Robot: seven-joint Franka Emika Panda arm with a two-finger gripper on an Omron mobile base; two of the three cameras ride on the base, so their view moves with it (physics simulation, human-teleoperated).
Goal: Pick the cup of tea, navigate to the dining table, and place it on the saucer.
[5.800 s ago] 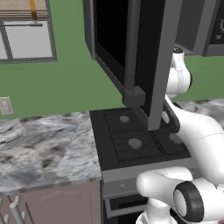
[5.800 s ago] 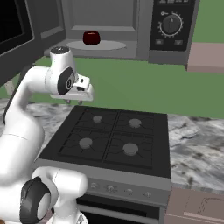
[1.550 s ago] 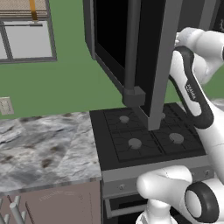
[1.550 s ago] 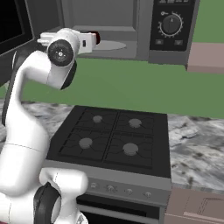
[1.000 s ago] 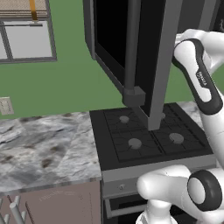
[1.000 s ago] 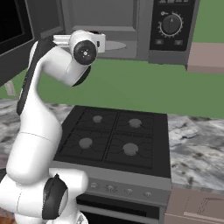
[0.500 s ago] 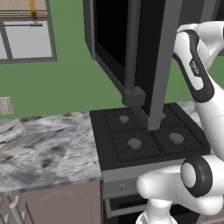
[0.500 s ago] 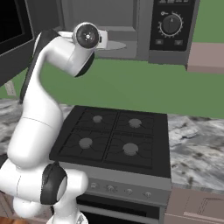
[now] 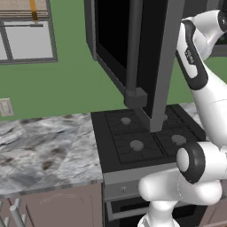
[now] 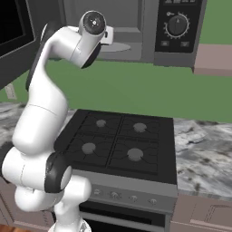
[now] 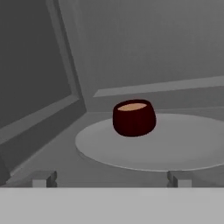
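Claw (image 11: 109, 178) wide open, empty, cup of tea (image 11: 134, 117) ahead on turntable (image 11: 183, 144), untouched

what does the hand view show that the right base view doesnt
Hand view alone: the cup of tea, upright on the grey turntable plate inside the microwave, straight ahead of the open pincer and untouched. Right base view alone: the black stove, the microwave's dial and the marbled counter. Both share the microwave's open grey interior.

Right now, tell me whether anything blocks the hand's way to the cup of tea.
Nothing visible does. The cup of tea stands alone on the microwave's round tray, straight ahead of the open hand, with bare tray between them.
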